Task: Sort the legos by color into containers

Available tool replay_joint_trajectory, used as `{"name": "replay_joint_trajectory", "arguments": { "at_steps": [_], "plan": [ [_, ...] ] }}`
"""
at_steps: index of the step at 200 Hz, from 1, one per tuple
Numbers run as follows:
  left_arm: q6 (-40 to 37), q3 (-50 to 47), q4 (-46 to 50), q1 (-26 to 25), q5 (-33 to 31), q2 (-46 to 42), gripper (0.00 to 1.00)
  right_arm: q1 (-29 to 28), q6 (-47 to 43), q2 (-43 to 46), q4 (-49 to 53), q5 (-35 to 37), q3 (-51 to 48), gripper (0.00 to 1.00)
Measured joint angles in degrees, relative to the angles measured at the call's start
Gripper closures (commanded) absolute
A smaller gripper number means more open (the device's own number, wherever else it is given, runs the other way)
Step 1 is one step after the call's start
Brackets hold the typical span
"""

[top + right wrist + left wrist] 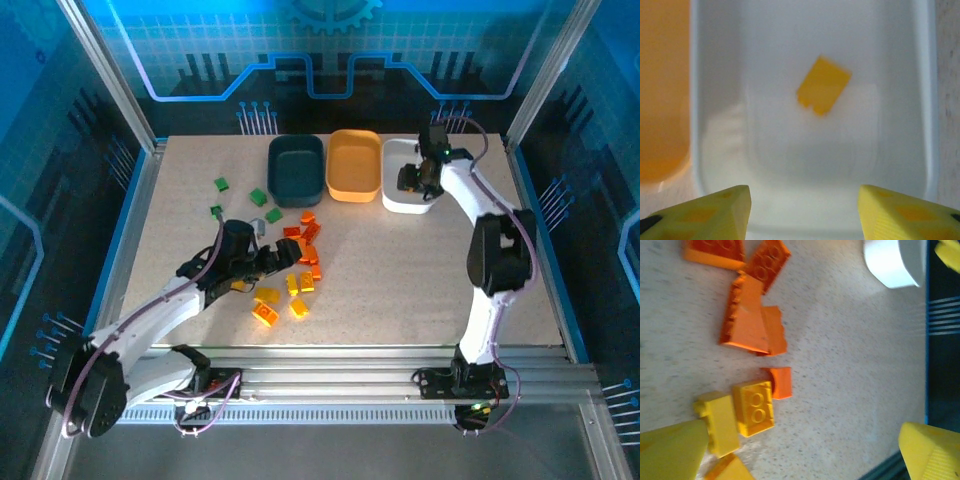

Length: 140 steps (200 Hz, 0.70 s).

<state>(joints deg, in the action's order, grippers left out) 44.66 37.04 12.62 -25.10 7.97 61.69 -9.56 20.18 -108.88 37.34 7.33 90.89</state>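
My left arm point(150, 320) lies low, stretched toward the middle, with the left gripper point(275, 258) point(805, 455) spread wide and empty. My right arm point(495, 255) reaches far forward, elbow raised. The right gripper point(412, 180) point(805, 210) points down, jaws parted, holding nothing.

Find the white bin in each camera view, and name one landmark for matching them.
Top external: white bin at the right end of the bin row.
Left wrist: white bin, a rounded corner at top right.
Right wrist: white bin in the centre, seen from above, a yellow-orange brick inside.
Shared landmark: orange bin beside it, at the right wrist view's left edge.
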Motion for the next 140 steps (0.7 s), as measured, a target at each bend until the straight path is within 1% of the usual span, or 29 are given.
{"name": "replay_joint_trajectory", "arguments": {
  "at_steps": [9,15,30,31,44,53,65,85,107,123,140],
  "plan": [
    [0.28,0.00,2.32,0.94,-1.99,-1.90,0.01,-3.82,0.44,5.40,-1.03,1.20,-5.20,0.37],
    [0.52,0.00,3.89,2.12,-2.95,-3.26,0.01,-7.41,0.66,8.98,-1.90,2.16,-8.28,0.36],
    [1.49,-0.13,7.08,6.40,-4.42,-6.47,0.01,-18.99,1.05,15.43,-4.52,3.45,-13.57,0.35],
    [1.64,-0.15,7.30,6.93,-4.61,-6.78,0.01,-20.39,1.09,15.82,-4.81,3.56,-13.94,0.35],
    [2.25,-0.74,9.44,11.30,-4.90,-9.38,0.01,-30.47,1.53,17.49,-7.04,3.54,-16.33,0.34],
    [2.84,-1.29,11.06,14.32,-5.18,-10.97,0.01,-36.02,1.88,17.29,-8.15,3.41,-17.55,0.33],
    [3.37,-1.95,13.11,17.03,-5.25,-12.61,0.01,-42.36,2.54,15.82,-8.50,3.13,-18.71,0.30],
    [3.54,-2.71,15.82,19.76,-4.87,-13.97,0.01,-50.42,2.91,11.91,-8.70,2.82,-18.67,0.26],
    [4.04,-2.89,17.20,22.64,-3.08,-14.03,0.01,-57.13,2.80,6.47,-8.52,1.79,-16.11,0.22],
    [4.59,-3.37,17.14,23.71,-1.36,-14.03,0.01,-59.95,2.69,2.58,-8.61,1.05,-13.33,0.22],
    [4.92,-4.22,17.11,23.82,0.57,-14.23,0.01,-60.96,2.69,-0.35,-8.92,0.35,-11.34,0.21]
  ]
}}
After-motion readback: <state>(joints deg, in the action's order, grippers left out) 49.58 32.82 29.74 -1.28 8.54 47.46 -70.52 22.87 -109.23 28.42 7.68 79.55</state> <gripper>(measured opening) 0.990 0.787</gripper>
